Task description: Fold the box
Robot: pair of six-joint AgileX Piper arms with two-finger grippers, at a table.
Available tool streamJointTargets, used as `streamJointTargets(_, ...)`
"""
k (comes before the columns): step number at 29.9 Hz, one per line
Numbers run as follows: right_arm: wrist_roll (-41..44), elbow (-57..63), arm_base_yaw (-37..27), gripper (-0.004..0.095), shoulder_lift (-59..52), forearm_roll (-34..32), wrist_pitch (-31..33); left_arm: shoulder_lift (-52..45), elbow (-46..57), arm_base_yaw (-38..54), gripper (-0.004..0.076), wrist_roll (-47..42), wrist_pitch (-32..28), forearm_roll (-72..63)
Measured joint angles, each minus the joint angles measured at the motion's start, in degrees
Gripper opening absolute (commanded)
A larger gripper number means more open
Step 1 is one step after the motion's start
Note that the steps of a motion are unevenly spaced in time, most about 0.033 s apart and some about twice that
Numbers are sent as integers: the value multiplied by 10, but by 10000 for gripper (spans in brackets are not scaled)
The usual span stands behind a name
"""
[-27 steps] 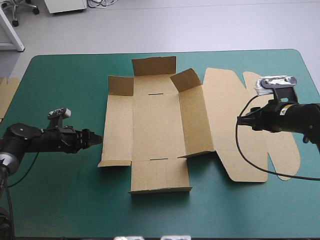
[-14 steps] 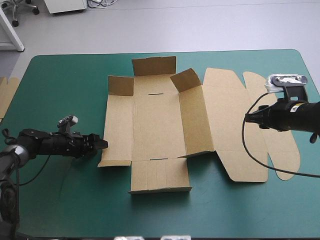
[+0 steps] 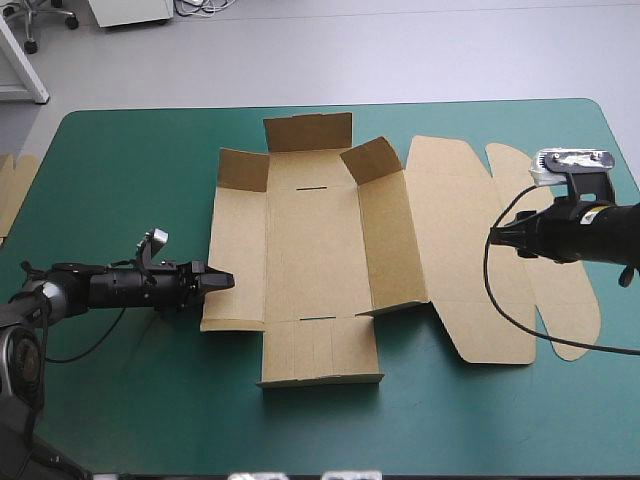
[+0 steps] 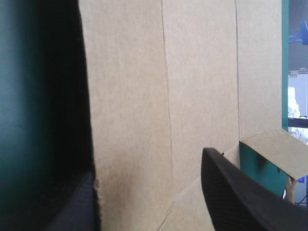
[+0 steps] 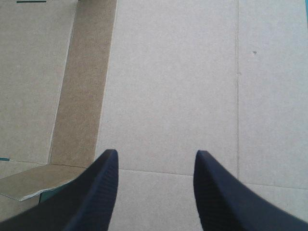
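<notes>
The brown box (image 3: pixel 315 245) lies opened out mid-table. Its far flaps (image 3: pixel 308 131) and two far corner tabs stand up, and its wide lid panel (image 3: pixel 470 250) lies flat to the right. My left gripper (image 3: pixel 222 282) is low at the box's left wall panel (image 3: pixel 232 262), near its front end. In the left wrist view this gripper (image 4: pixel 154 207) is open, with the panel's edge (image 4: pixel 92 159) between the black fingers and one finger lying over the board. My right gripper (image 3: pixel 495 238) hovers over the lid panel (image 5: pixel 173 86). That gripper (image 5: pixel 154 166) is open and holds nothing.
An edge of more brown board (image 3: pixel 12 190) shows at the table's left edge. Teal-green cover (image 3: pixel 130 180) lies bare left of the box and along the front (image 3: pixel 450 420). The box's front flap (image 3: pixel 320 350) lies flat toward the table's front edge.
My left gripper has moved right and down toward the table, turned at the wrist and reached the box's left panel edge. The right gripper drew back slightly to the right earlier, then stayed still.
</notes>
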Motion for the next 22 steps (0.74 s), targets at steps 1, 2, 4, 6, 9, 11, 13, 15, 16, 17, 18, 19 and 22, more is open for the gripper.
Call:
streamJointTargets(1, 0, 0, 0, 459, 0, 0, 0, -1, 0, -3, 419, 4, 1, -8)
streamJointTargets(2, 0, 0, 0, 459, 0, 0, 0, -1, 0, -9, 419, 8, 1, -15)
streamJointTargets(4, 0, 0, 0, 459, 0, 1, 0, -2, 0, -26, 419, 13, -1, -24)
streamJointTargets(6, 0, 0, 0, 459, 0, 1, 0, -3, 0, -48, 419, 16, -17, -25)
streamJointTargets(9, 0, 0, 0, 459, 0, 1, 1, -4, 0, -78, 419, 16, -57, -24)
streamJointTargets(11, 0, 0, 0, 459, 0, 1, 5, -7, 0, -87, 419, 17, -71, -27)
streamJointTargets(13, 0, 0, 0, 459, 0, 1, 8, -9, 0, -90, 419, 18, -80, -32)
streamJointTargets(15, 0, 0, 0, 459, 0, 1, 12, -9, -1, -90, 419, 18, -89, -34)
streamJointTargets(16, 0, 0, 0, 459, 0, 1, 13, -9, -2, -90, 419, 18, -93, -34)
streamJointTargets(17, 0, 0, 0, 459, 0, 1, 14, -9, -4, -90, 419, 18, -97, -35)
streamJointTargets(18, 0, 0, 0, 459, 0, 1, 15, -9, -7, -90, 419, 18, -100, -35)
streamJointTargets(19, 0, 0, 0, 459, 0, 1, 16, -9, -12, -90, 419, 18, -106, -35)
streamJointTargets(22, 0, -1, 0, 459, 0, 1, 16, -9, -28, -90, 406, 18, -124, -32)
